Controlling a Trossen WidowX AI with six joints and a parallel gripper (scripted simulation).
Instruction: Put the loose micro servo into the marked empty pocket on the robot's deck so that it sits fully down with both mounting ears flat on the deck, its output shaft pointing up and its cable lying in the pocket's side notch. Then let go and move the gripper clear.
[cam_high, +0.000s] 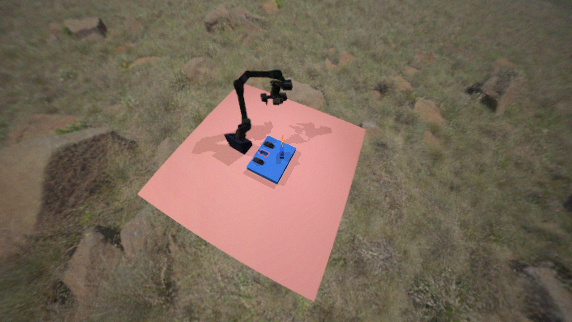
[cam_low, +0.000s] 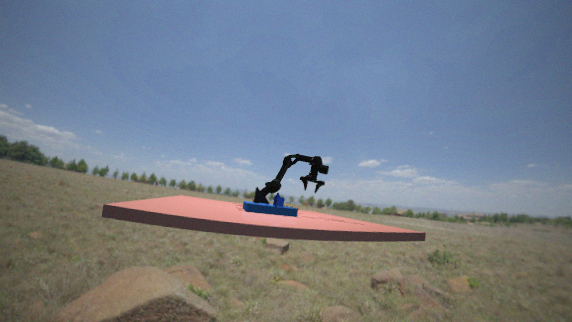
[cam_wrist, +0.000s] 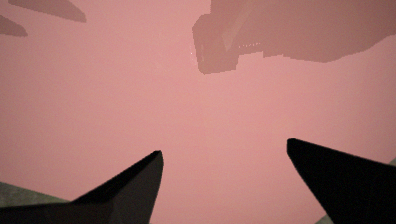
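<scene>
The blue deck lies on the pink table. The loose blue micro servo rests on top of the deck, away from the pocket, and rises above its surface. Its orange cable trails off to one side. Which way its shaft points is too small to tell. The marked pocket has a pink outline and lies near the deck's edge facing the arm base. My gripper is open and empty, high above the table and off to the side of the deck. The wrist view shows neither servo nor deck.
Two dark fitted parts sit on the deck, one on each side of the marked pocket. The arm base stands beside the deck. The pink table has open edges, with rocky grass beyond. Arm shadows fall on it.
</scene>
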